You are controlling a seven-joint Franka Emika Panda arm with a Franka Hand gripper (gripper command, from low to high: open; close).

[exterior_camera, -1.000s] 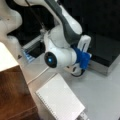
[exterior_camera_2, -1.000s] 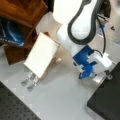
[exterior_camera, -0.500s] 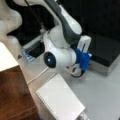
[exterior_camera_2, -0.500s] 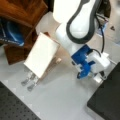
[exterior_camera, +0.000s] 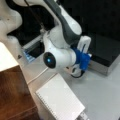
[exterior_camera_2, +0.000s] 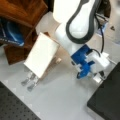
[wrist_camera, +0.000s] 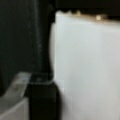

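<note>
We judge the white box (exterior_camera_2: 41, 57) light, stiff; grip its side edges. Tool (exterior_camera_2: 96, 77) nearby, spread untellable.

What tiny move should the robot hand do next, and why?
Probably a slight lift away from the black block. The gripper hangs low over the grey table right beside the block's edge, and its fingertips are hidden. The white notebook lies well apart.

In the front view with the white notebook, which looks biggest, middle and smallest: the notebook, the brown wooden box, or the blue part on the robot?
1. Wooden box
2. Notebook, close behind
3. Blue part, clearly smallest
</note>
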